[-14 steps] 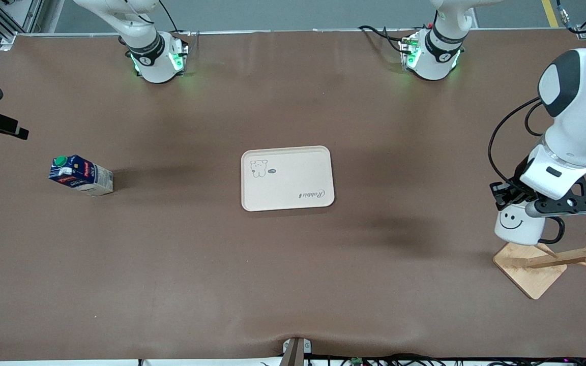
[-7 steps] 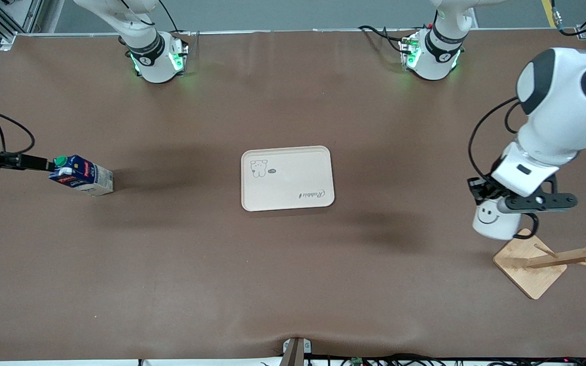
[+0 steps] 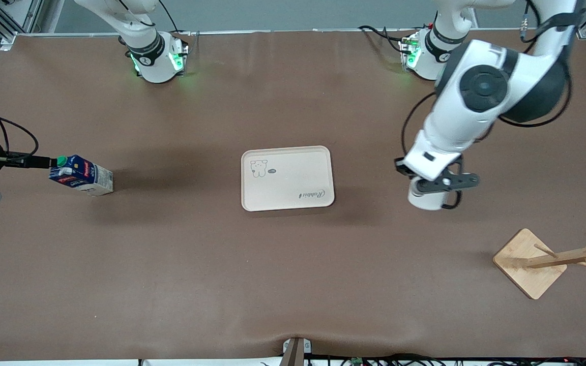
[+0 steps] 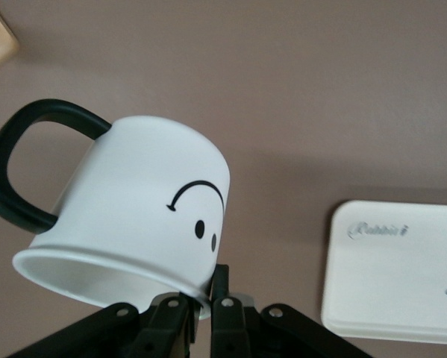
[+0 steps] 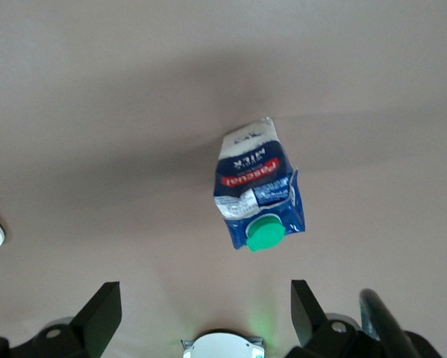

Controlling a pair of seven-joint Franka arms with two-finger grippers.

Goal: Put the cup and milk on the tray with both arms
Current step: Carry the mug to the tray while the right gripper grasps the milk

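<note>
White cup point(image 3: 425, 199) pinched at rim by left pincer point(image 3: 431, 184), hanging over bare counter point(image 3: 293, 274) between tray point(image 3: 287, 178) and wooden rack point(image 3: 547, 260); tray lies toward right arm's end from cup, so likely one sideways carry left

Left arm reaches out from its base, wrist bent down, cup tilted in wrist view, handle point(image 4: 22, 171) away from tray

Milk point(image 3: 80, 174) on its side on counter near right arm's end, well apart from tray; right pincer point(image 5: 208, 313) spread wide above it, cap point(image 5: 265, 232) between fingers' line, nothing gripped
</note>
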